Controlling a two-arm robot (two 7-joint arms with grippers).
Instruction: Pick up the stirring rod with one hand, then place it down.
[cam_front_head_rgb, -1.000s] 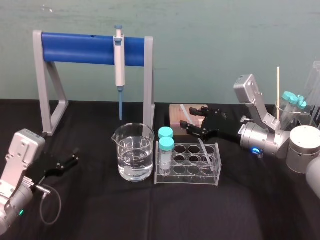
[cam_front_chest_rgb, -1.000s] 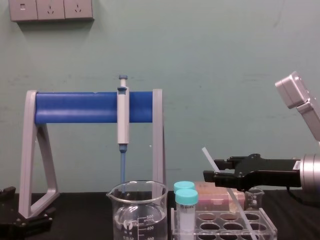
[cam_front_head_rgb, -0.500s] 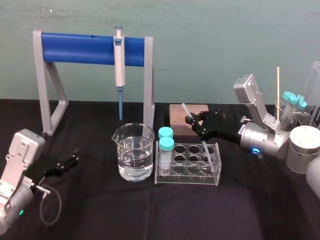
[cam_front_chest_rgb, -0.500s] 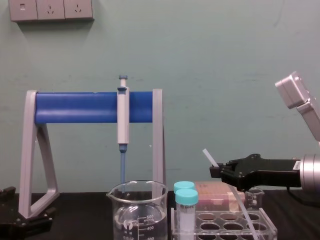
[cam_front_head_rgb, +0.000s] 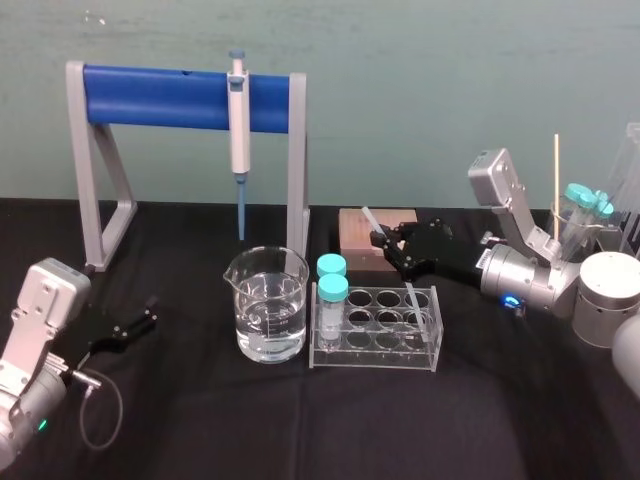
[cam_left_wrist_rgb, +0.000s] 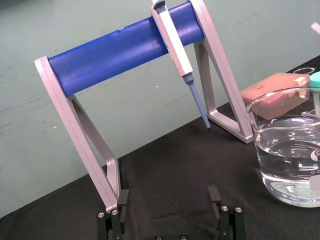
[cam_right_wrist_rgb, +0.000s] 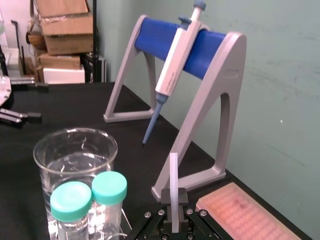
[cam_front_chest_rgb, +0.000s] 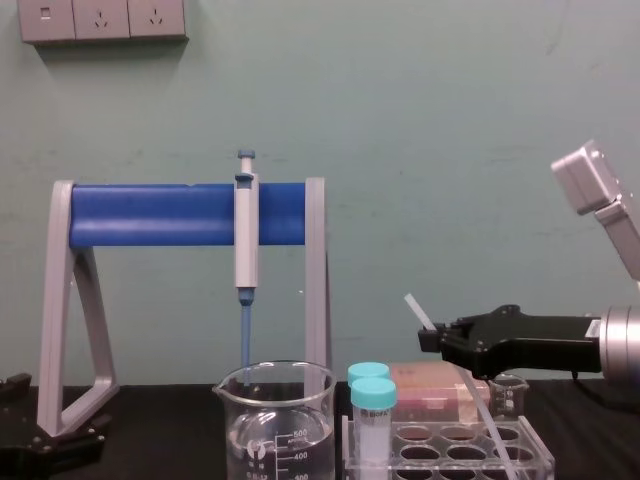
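Closed since a second ago: the right gripper (cam_front_head_rgb: 385, 243), whose black angular fingers then stood apart on either side of the long, thin, translucent-white stirring rod (cam_front_head_rgb: 408, 293), now pinches it near its upper end. I see the right arm reaching in level from the right, with the right gripper (cam_front_chest_rgb: 430, 340) above the rack's back edge and just in front of the box. The stirring rod (cam_front_chest_rgb: 478, 405) leans, its top toward the stand and its lower end down among the rack's right-hand wells. In the right wrist view the stirring rod (cam_right_wrist_rgb: 173, 180) rises straight from the pinching fingers. The left gripper (cam_left_wrist_rgb: 170, 227) rests low at the left, fingers wide, holding nothing.

Surroundings:
- black cloth-covered table (cam_front_head_rgb: 300, 430)
- grey-framed stand with a blue cylindrical bar (cam_front_head_rgb: 180, 98)
- clear glass beaker (cam_front_head_rgb: 268, 315), part-filled with clear liquid
- clear plastic tube rack (cam_front_head_rgb: 375, 358)
- flat pink box (cam_front_head_rgb: 355, 235)
- grey-and-blue pipette (cam_front_head_rgb: 238, 120), hanging on the bar
- two teal-capped tubes (cam_front_head_rgb: 332, 290) in the rack's left column
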